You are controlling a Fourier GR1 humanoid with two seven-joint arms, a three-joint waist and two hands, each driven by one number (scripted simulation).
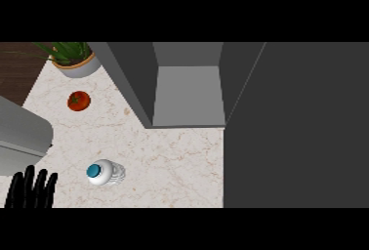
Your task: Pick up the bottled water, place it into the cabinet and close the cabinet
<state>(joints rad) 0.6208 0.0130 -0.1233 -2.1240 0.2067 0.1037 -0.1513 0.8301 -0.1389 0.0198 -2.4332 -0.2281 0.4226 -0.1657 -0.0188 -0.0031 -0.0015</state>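
Nearest the lens, the left hand (30, 188) comes up from the lower left edge, its black fingers (29, 178) straight, pointing up and slightly spread, holding nothing. Just to its right, apart from it, the bottled water (106, 173) stands on the counter (166, 161), seen from above: a teal cap at the left end of a clear, ribbed body.

Pale marble with thin brownish veins makes up the counter, which runs from the lower edge up to a strip of dark wood (18, 68) at the upper left. A tomato (78, 100) lies well up the counter from the bottle, and beyond it a potted plant (73, 59) sits near the back. A grey, rounded shape (22, 136) crosses the left edge; it may be an appliance, but little of it shows.

At the top centre the cabinet (187, 93) stands open, its grey interior bare, with a dark door panel (299, 127) filling the right side of the view.
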